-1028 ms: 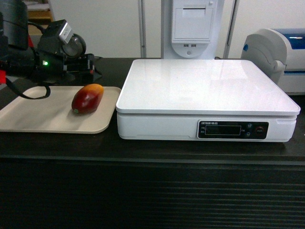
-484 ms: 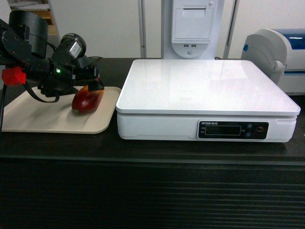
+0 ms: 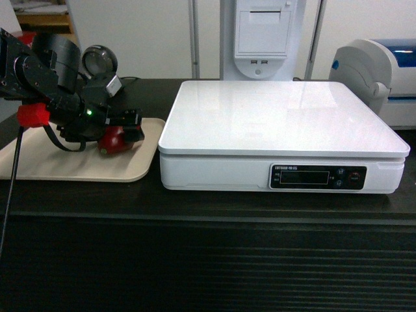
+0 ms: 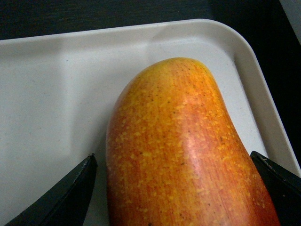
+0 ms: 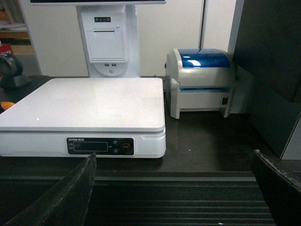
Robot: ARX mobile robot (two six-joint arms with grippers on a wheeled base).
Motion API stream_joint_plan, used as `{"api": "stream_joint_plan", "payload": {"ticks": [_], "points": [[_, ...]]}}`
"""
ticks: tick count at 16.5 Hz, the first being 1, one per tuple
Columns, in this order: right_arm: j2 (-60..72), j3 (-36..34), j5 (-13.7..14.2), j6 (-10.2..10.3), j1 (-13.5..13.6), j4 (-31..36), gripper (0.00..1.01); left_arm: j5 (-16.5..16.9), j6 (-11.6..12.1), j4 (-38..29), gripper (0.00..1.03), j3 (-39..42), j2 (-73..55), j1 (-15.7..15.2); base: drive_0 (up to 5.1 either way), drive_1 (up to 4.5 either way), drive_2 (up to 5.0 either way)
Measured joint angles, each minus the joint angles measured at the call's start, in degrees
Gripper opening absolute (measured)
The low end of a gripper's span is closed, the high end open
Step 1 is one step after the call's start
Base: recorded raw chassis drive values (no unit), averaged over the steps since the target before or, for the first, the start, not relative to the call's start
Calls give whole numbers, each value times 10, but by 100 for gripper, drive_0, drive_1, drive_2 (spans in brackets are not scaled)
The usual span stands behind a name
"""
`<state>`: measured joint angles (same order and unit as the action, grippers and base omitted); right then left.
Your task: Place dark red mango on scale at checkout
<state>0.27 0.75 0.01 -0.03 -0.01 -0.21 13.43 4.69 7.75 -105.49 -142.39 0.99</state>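
- Left gripper (image 3: 127,125) straddles the mango (image 4: 183,155) on the tray (image 3: 39,166), jaws spread, not yet pinching.
- Glossy, rounded skin: an off-centre squeeze could squirt it away.
- Scale (image 3: 279,120) sits right; right gripper (image 5: 174,188) spread, idle.

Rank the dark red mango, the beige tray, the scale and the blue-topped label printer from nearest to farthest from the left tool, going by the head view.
1. The dark red mango, between the open fingers of the left tool.
2. The beige tray, directly beneath it.
3. The scale, to its right on the checkout.
4. The label printer, at the far right, behind the scale.
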Motion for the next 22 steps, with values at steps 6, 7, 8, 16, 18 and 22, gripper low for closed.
{"api": "stream_joint_plan", "payload": {"ticks": [6, 7, 8, 16, 18, 22], "points": [[0, 0, 0, 0, 0, 0, 98, -7, 14, -13, 63, 18, 5, 1, 0, 0, 0], [0, 0, 0, 0, 0, 0, 98, -8, 14, -15, 62, 25, 10, 1, 0, 0, 0], [0, 0, 0, 0, 0, 0, 98, -8, 15, -20, 62, 37, 17, 1, 0, 0, 0], [0, 0, 0, 0, 0, 0, 98, -3, -29, -129, 62, 179, 205, 44, 0, 0, 0], [0, 0, 0, 0, 0, 0, 98, -2, -41, -153, 62, 200, 255, 84, 0, 0, 0], [0, 0, 0, 0, 0, 0, 98, -9, -59, -153, 62, 201, 260, 164, 0, 0, 0]]}}
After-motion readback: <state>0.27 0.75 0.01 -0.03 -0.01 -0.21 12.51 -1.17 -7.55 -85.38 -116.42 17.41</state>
